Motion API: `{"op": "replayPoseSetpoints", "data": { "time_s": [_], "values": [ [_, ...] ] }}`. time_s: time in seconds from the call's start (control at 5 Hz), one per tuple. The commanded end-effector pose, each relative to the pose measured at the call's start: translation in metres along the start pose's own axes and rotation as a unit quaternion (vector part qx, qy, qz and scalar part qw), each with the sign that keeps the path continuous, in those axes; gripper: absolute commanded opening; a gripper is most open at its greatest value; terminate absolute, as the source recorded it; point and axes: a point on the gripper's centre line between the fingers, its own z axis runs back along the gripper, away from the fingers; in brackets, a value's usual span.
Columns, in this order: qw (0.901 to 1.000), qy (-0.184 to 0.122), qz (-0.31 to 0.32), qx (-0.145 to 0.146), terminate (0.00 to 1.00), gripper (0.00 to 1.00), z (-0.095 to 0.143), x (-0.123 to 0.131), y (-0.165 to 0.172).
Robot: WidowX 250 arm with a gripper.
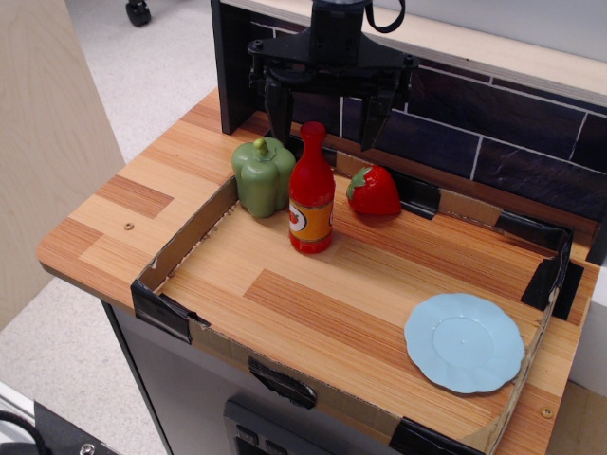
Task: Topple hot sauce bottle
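upper arm cut off by the top edge; only the black wrist and the gripper showing. back of the strawberry and the rear cardboard wall partly lost in shadow against the dark tiles. label emblem on the hot sauce bottle too small to read. black object at the top left corner of the floor cut off, hard to identify.

striped wooden countertop, with a low cardboard border taped in black at the corners. dark tiled backsplash behind, pale speckled floor to the left, a tall light wood panel at the far left. light blue plate near the front right corner, well apart from the toys.

fingers spread wide, holding nothing, hanging above and behind the toys. bottle upright inside the border, between the green bell pepper and the strawberry, just beside the pepper. cap in front of the gap between the fingertips, apart from both.
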Motion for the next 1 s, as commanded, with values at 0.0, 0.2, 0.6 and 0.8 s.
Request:
{"op": "replayPoseSetpoints", "data": {
  "time_s": [0.0,0.2,0.6,0.8],
  "values": [
    [0.9999,-0.002,0.009,0.006,0.00,0.00,0.004,0.003,-0.005],
    [0.9999,-0.009,0.002,0.006,0.00,0.00,0.003,-0.002,-0.007],
    [0.9922,0.123,-0.019,0.006,0.00,0.00,0.019,-0.028,-0.006],
    [0.9774,0.211,-0.013,0.008,0.00,0.00,0.019,-0.044,-0.013]
  ]
}}
